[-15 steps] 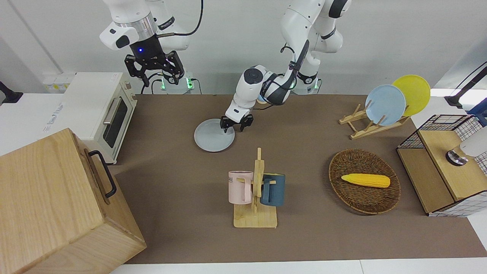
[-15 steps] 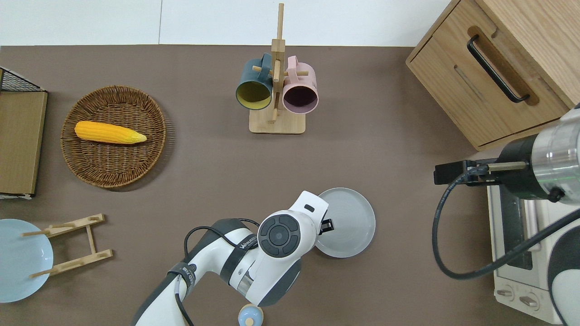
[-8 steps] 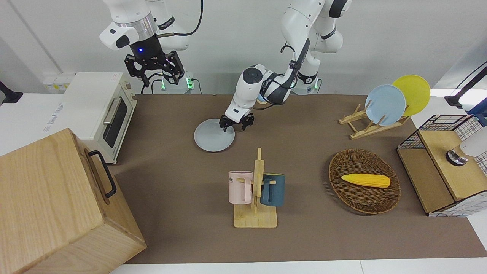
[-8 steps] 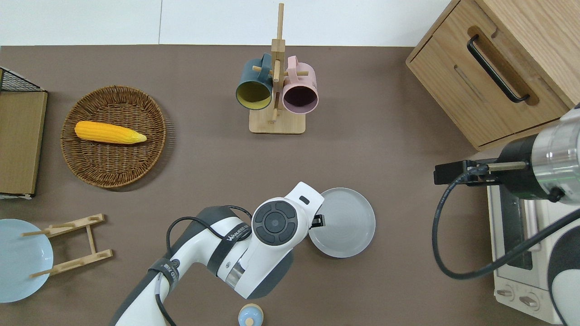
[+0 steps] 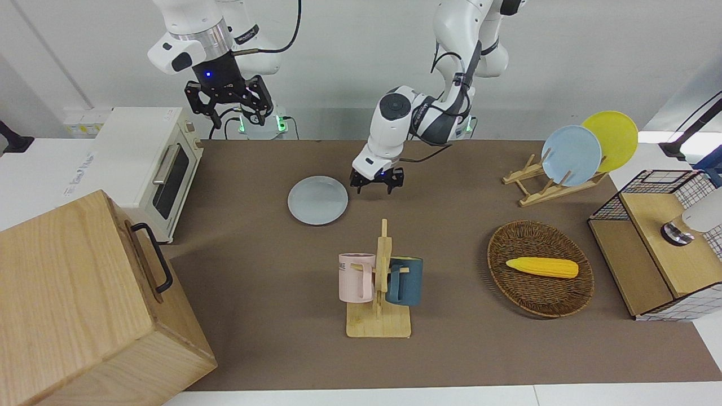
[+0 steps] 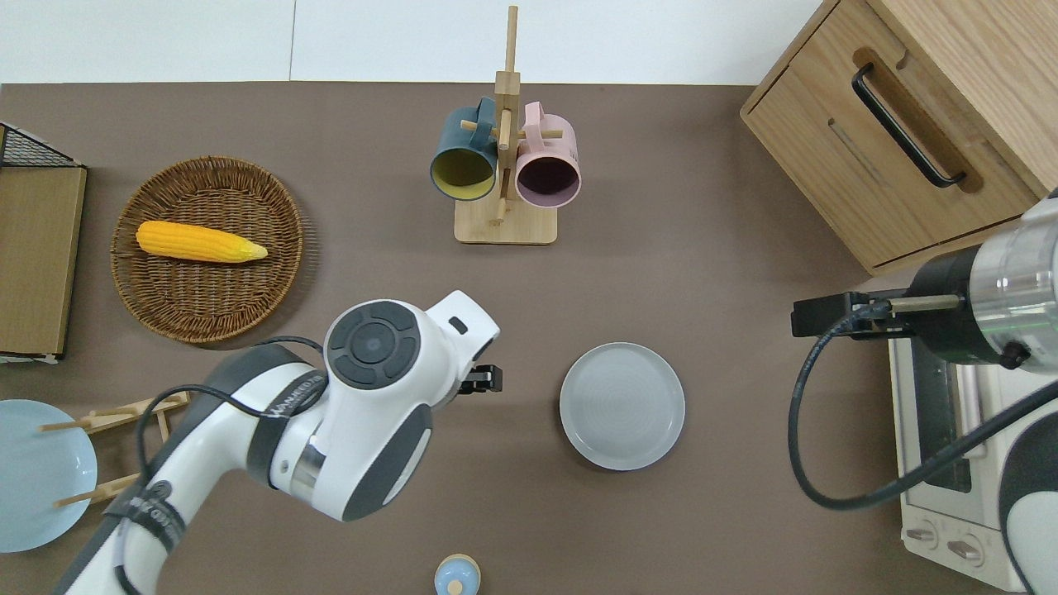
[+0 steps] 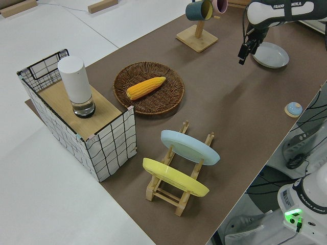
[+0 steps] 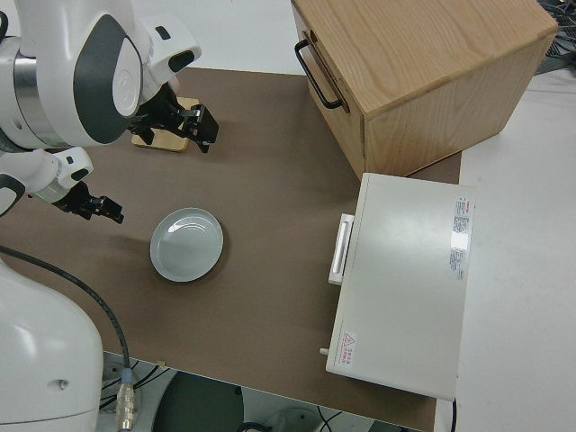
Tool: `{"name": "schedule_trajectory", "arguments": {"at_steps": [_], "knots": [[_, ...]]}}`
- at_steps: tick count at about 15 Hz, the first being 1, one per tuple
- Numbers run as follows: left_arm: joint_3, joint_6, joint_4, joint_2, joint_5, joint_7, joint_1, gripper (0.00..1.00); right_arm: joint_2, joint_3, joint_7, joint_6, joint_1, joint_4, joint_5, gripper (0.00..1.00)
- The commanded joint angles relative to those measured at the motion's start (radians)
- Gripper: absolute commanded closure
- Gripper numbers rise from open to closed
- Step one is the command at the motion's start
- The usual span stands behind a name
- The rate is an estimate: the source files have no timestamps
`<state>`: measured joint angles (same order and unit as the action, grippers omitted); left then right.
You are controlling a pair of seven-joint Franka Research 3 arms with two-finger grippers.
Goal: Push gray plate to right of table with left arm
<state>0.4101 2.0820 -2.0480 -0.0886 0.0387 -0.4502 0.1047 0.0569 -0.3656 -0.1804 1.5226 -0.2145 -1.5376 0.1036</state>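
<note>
Overhead view shows left gripper (image 6: 488, 380) clear of gray plate (image 6: 621, 406).

Brown table (image 6: 702, 529) carries the gray plate (image 6: 621, 406) mid-table near the robots' edge, mug stand (image 6: 504, 225) by the far edge, wicker basket (image 6: 207, 306), plate rack (image 6: 124, 413), wooden box (image 6: 893, 124) at its corner.
</note>
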Motion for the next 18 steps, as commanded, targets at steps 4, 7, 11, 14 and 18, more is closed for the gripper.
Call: {"name": "schedule_trajectory", "arguments": {"at_steps": [4,7,11,14,18], "knots": [[0.004,-0.131,-0.012,0.113,-0.008,0.201,-0.170,0.01,-0.006,-0.004,-0.002,-0.005,-0.006,0.014,0.016,0.005],[0.004,-0.161,-0.012,0.147,-0.008,0.271,-0.233,0.01,-0.006,-0.004,-0.002,-0.005,-0.006,0.014,0.016,0.005],[-0.008,-0.217,0.008,0.191,-0.006,0.363,-0.309,0.01,-0.006,-0.004,-0.002,-0.005,-0.006,0.014,0.016,0.005],[-0.063,-0.327,0.087,0.204,-0.005,0.415,-0.315,0.01,-0.006,-0.004,-0.002,-0.005,-0.006,0.014,0.016,0.005],[-0.122,-0.425,0.157,0.231,0.012,0.461,-0.316,0.01,-0.006,-0.004,-0.002,-0.005,-0.006,0.014,0.016,0.005]]}}
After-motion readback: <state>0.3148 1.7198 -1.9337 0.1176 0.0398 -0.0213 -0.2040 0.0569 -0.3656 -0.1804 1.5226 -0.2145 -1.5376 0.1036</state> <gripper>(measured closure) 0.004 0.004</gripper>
